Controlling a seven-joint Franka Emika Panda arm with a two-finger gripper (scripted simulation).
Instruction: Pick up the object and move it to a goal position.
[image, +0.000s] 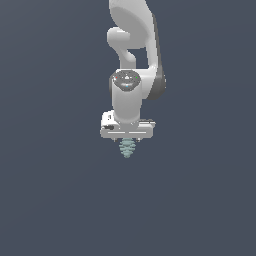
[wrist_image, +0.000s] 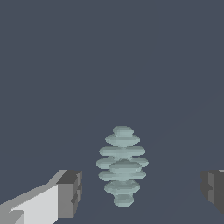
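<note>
The object (wrist_image: 122, 164) is a small pale teal-green ridged cone made of stacked discs, lying on the dark grey floor. In the wrist view it lies between the two dark finger pads (wrist_image: 70, 192), clear of both and nearer this one. My gripper (wrist_image: 138, 190) is open, jaws wide apart and holding nothing. In the exterior view the white gripper (image: 128, 140) hangs straight down over the object (image: 127, 149), which shows just below the hand. The fingers themselves are hard to make out there.
A flat, uniform dark grey floor (image: 60, 200) surrounds the arm on all sides. The white arm (image: 131, 60) rises above the gripper. No goal marker shows in either view.
</note>
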